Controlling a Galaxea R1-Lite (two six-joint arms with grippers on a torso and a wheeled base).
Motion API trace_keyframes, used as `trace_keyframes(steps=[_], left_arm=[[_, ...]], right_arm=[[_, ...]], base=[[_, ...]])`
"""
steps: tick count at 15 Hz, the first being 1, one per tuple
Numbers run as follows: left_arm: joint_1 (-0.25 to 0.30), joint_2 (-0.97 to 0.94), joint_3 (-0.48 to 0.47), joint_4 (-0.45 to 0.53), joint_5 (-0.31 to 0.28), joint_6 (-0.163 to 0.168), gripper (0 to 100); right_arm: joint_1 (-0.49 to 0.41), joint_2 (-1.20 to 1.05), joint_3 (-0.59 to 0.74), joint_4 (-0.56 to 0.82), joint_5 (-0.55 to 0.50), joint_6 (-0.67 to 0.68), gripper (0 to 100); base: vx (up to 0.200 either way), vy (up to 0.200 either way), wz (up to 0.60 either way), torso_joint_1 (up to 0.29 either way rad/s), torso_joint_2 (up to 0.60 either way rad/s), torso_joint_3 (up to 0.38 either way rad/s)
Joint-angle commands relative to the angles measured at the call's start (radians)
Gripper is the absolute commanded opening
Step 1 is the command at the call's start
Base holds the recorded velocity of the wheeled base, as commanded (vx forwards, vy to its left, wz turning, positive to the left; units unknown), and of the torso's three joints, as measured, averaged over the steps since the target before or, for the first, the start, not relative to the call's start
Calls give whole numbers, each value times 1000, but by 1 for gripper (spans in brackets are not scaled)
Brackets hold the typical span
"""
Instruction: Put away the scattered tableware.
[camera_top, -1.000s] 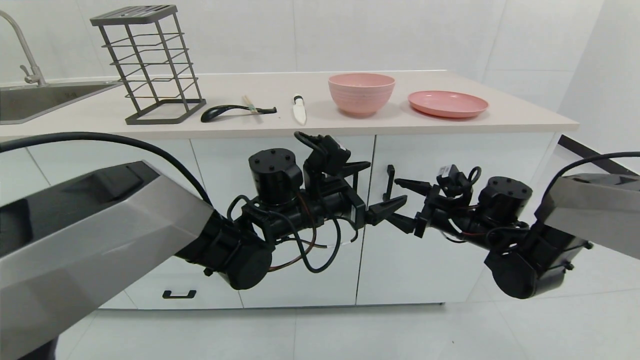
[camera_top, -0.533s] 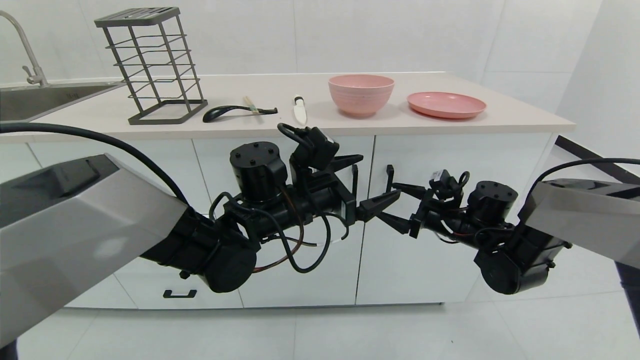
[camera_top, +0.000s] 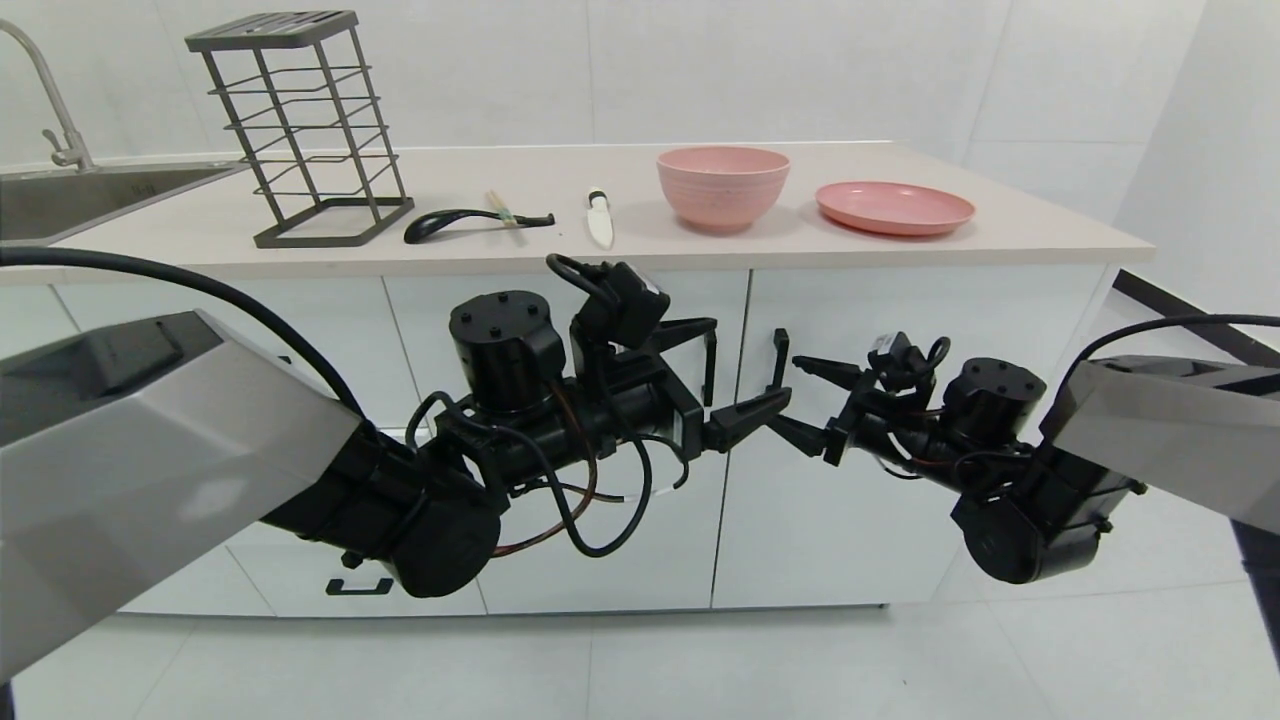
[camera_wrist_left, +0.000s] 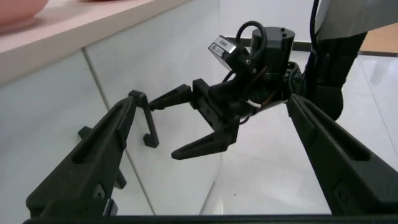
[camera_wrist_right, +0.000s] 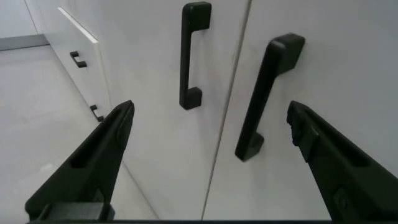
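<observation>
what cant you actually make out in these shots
- pink bowl: head view, its own wall hides whatever is inside.
- chopsticks: head view, too small to count; where the black spoon crosses them, which lies on top is unclear.
- sink: head view, cut off by the left edge, so most of the basin is unseen.

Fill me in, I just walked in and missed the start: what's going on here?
Nothing is being handled yet. The robot faces a kitchen counter with both arms held low in front of the cabinet doors. The left tool and right tool are open and empty, close to each other. Up on the counter lie a black spoon, chopsticks, a knife, a pink bowl and a pink plate, all untouched, with a wire rack standing beside them.
</observation>
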Motion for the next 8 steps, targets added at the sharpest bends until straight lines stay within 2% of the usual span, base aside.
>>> trace_keyframes(steps=[1,5,8], left_arm=[[1,-2,-4,0,0,0,100],[15,3,-5,0,0,0,100],[23,11,-7,0,1,15,100]], right_arm=[[17,78,-73,-1,2,2,100],[80,102,-105,-1,6,3,100],[103,99,-105,-1,12,3,100]], base=[[0,0,0,0,0,0],[0,0,0,0,0,0],[0,0,0,0,0,0]])
